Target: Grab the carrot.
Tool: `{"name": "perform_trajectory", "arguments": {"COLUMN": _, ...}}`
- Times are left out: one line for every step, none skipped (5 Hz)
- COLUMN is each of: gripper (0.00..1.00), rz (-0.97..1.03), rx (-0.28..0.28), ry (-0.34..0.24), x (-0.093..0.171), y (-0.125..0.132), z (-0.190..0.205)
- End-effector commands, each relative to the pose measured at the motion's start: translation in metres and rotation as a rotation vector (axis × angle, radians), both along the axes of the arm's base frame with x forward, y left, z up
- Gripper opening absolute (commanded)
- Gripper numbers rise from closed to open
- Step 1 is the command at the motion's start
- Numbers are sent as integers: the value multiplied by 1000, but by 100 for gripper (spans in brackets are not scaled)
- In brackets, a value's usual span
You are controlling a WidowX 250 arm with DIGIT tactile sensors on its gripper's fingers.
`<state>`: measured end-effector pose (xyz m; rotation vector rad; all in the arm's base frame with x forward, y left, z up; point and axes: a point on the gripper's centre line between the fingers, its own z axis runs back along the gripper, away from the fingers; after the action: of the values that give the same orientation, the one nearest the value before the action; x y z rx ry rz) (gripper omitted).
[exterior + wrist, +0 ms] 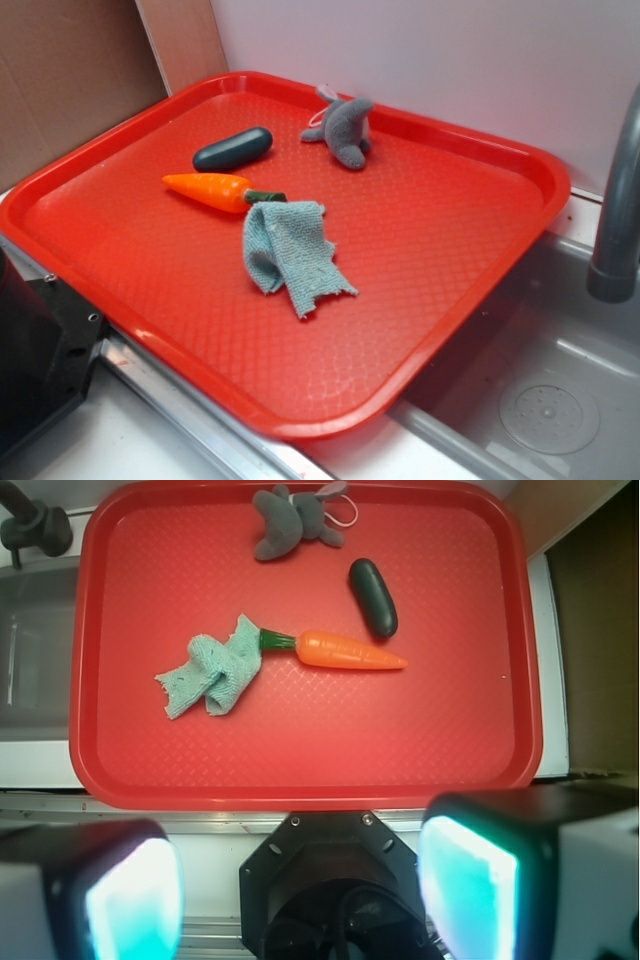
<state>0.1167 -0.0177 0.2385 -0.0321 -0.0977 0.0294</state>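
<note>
The orange toy carrot (208, 190) lies flat on the red tray (420, 270), pointed tip to the left, dark green stem touching the cloth. It also shows in the wrist view (348, 651), tip to the right. My gripper (300, 900) is open and empty, its two pale fingertips (468, 895) wide apart. It hangs high above the robot base, short of the tray's near rim and well clear of the carrot. The gripper does not show in the exterior view.
A dark teal oblong object (232, 149) lies just behind the carrot. A crumpled teal cloth (288, 252) lies by the stem. A grey plush toy (343, 129) sits at the tray's back. A sink (545, 400) and faucet (615, 215) are to the right. The black robot base (330, 880) sits under the gripper.
</note>
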Motion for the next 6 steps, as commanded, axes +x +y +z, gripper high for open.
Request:
{"name": "perform_trajectory", "arguments": {"gripper": 100, "rz": 0, "rx": 0, "ry": 0, "x": 0, "y": 0, "z": 0}}
{"name": "perform_trajectory", "arguments": {"gripper": 100, "rz": 197, "rx": -15, "ry": -36, "x": 10, "y": 5, "z": -6}}
{"name": "perform_trajectory", "arguments": {"gripper": 100, "rz": 447, "rx": -82, "ry": -74, "x": 21, "y": 14, "z": -18}}
{"name": "perform_trajectory", "arguments": {"gripper": 100, "rz": 695, "rx": -98, "ry": -119, "x": 27, "y": 20, "z": -27}}
{"name": "perform_trajectory", "arguments": {"gripper": 100, "rz": 948, "rx": -111, "ry": -107, "x": 41, "y": 30, "z": -53}}
{"name": "perform_trajectory", "arguments": {"gripper": 100, "rz": 1203, "rx": -141, "ry": -70, "x": 54, "y": 39, "z": -78}}
